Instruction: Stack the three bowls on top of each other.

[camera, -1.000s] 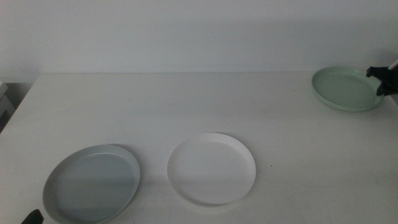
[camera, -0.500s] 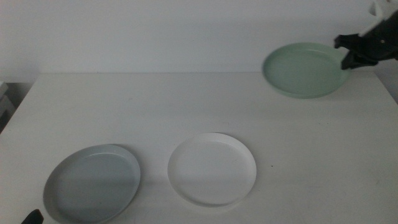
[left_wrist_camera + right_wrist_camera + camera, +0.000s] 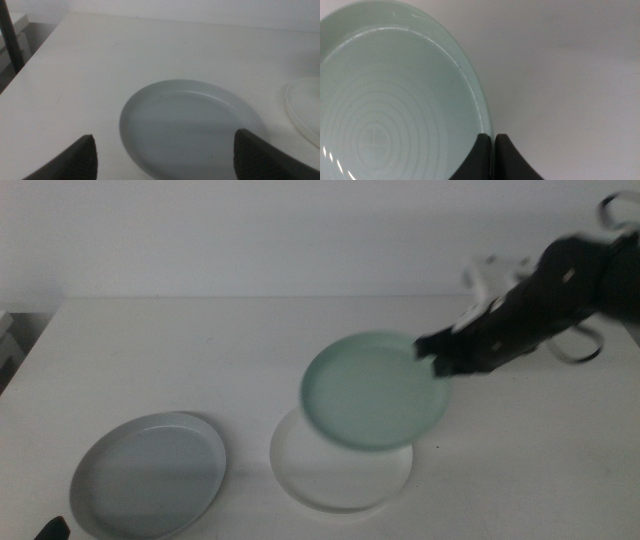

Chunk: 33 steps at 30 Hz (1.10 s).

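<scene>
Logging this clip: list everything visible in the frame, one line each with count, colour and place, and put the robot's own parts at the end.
mint green bowl: 1, pale mint green, held above the table by its rim, overlapping the white bowl in the middle view.
white bowl: 1, white, on the table near the front centre, partly hidden by the mint green bowl.
grey-blue bowl: 1, light grey-blue, on the table at the front left, apart from the white bowl.
table: 1, white, under everything.
right gripper: 1, dark, reaching in from the right, jaws pinched on the mint green bowl's rim.
left gripper: 1, dark, waiting low at the front left, jaws spread over the grey-blue bowl.
</scene>
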### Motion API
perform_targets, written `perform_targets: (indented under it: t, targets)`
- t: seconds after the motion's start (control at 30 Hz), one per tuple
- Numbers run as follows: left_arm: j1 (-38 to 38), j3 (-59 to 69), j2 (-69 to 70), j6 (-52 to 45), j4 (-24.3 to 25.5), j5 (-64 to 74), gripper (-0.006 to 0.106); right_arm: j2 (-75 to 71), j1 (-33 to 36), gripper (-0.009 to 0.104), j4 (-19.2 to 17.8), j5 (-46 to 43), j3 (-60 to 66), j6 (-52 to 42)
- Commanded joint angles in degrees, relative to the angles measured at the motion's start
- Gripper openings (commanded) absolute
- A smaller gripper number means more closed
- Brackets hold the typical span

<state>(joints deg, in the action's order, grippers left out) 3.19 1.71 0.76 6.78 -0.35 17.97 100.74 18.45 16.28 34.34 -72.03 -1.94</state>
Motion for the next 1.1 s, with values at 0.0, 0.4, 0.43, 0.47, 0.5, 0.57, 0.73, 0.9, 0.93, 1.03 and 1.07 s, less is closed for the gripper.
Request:
perform_targets:
  t: [0.0, 0.4, 0.43, 0.47, 0.5, 0.57, 0.73, 0.9, 0.93, 1.03, 1.07]
  targets:
    - [0.0, 0.3, 0.8, 0.8, -0.5, -4.2, 0.090, -3.3, 2.8, 0.000, 0.8, -7.3, 1.3, 1.0]
    - [0.0, 0.3, 0.8, 0.8, -0.5, -4.2, 0.090, -1.3, 7.6, 0.000, 1.6, -14.0, 7.5, 2.8]
    - [0.0, 0.3, 0.8, 0.8, -0.5, -4.2, 0.090, -1.1, 7.6, 0.000, 1.6, -13.9, 7.5, 2.8]
    - [0.0, 0.3, 0.8, 0.8, -0.5, -4.2, 0.090, -1.0, 7.6, 0.000, 1.6, -13.9, 7.7, 2.8]
    - [0.0, 0.3, 0.8, 0.8, -0.5, -4.2, 0.090, -1.0, 7.7, 0.000, 1.7, -14.0, 8.0, 2.8]
    - [0.0, 0.3, 0.8, 0.8, -0.5, -4.2, 0.090, -1.0, 7.7, 0.000, 1.8, -13.7, 8.0, 2.7]
    - [0.0, 0.3, 0.8, 0.8, -0.5, -4.2, 0.090, -1.0, 8.1, 0.002, 1.6, -13.4, 8.0, 2.6]
    - [0.0, 0.3, 0.8, 0.8, -0.5, -4.2, 0.090, -1.0, 8.3, 0.015, 1.6, -13.1, 8.0, 2.5]
    - [0.0, 0.3, 0.8, 0.8, -0.5, -4.2, 0.090, -1.0, 8.3, 0.020, 1.7, -12.9, 8.0, 2.5]
    - [0.0, 0.3, 0.8, 0.8, -0.5, -4.2, 0.090, -1.4, 8.3, 0.036, 1.8, -10.8, 8.0, 2.6]
    - [0.0, 0.3, 0.8, 0.8, -0.5, -4.2, 0.090, -1.8, 8.3, 0.040, 1.8, -10.1, 8.0, 2.6]
